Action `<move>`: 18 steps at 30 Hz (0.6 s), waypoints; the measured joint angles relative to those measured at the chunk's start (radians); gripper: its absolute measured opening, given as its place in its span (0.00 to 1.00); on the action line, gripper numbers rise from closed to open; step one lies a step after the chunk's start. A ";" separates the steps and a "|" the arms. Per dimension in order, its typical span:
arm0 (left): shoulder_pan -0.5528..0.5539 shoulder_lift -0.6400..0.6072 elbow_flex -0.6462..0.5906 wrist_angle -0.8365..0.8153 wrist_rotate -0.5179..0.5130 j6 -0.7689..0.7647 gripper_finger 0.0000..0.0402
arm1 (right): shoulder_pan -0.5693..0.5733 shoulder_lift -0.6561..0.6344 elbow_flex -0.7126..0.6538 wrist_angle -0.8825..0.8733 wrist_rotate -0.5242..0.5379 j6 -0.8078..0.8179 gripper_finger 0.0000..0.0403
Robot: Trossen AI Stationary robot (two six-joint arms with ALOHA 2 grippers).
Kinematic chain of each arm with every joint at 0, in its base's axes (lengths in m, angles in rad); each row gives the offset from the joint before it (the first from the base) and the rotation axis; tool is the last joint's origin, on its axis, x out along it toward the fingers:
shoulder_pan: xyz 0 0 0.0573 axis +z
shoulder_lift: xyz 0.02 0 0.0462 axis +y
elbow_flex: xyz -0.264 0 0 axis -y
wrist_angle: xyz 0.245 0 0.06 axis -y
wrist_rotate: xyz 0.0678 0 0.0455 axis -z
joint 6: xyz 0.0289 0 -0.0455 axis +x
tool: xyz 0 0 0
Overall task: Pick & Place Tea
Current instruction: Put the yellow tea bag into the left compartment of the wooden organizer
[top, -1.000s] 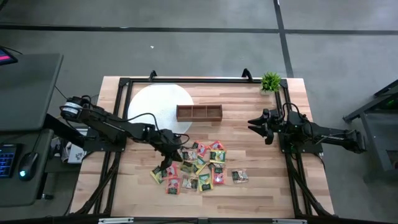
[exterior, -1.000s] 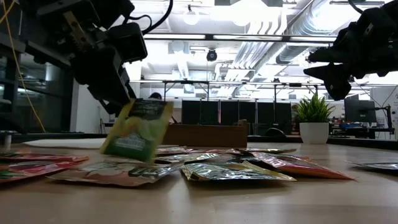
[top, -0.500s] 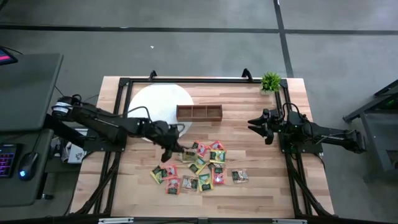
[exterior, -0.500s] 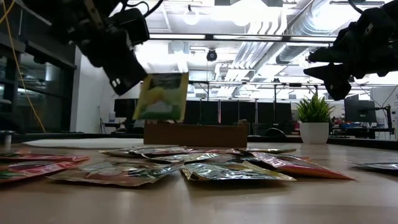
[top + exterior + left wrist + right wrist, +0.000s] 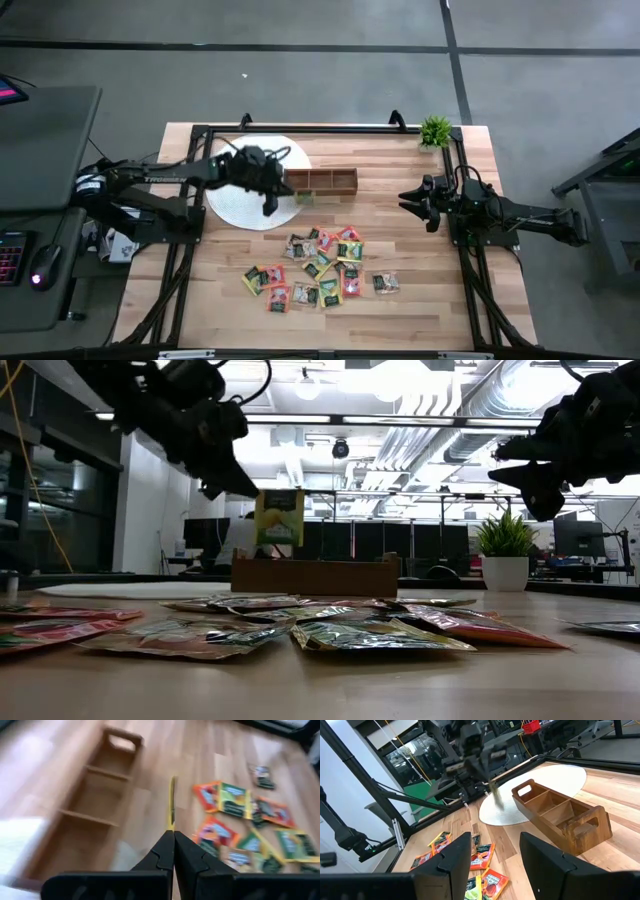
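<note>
My left gripper (image 5: pixel 289 192) is shut on a yellow-green tea packet (image 5: pixel 279 517) and holds it in the air just off the near left corner of the brown wooden three-compartment tray (image 5: pixel 320 180). In the left wrist view the packet (image 5: pixel 172 802) shows edge-on ahead of the shut fingers. The other tea packets (image 5: pixel 320 270), green, yellow and red, lie flat in a loose pile on the table nearer the front. My right gripper (image 5: pixel 412 200) waits open at the table's right, above the table. My left gripper pinches the packet's upper edge (image 5: pixel 171 826) between its two fingers (image 5: pixel 162 851). The fingers come slanting down from the table's left. The packet hangs upright below and ahead of the fingertips, lifted clear of the table and the tray.
A white round mat (image 5: pixel 240 170) lies under the left arm, left of the tray. A small potted plant (image 5: pixel 435 131) stands at the far right corner. A black frame (image 5: pixel 300 129) runs along the table's edges. Bare wood shows between the tray and the pile.
My left gripper has risen from the tea pile and swung toward the table's far edge, up to the tray, tipping closer to level. It has stayed shut, and the yellow-green packet has gone with it, lifted clear of the pile.
</note>
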 joint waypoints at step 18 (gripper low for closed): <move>0.252 0.056 0.121 -0.194 -0.034 0.262 0.00 | 0.000 0.000 0.000 -0.001 0.000 0.000 0.41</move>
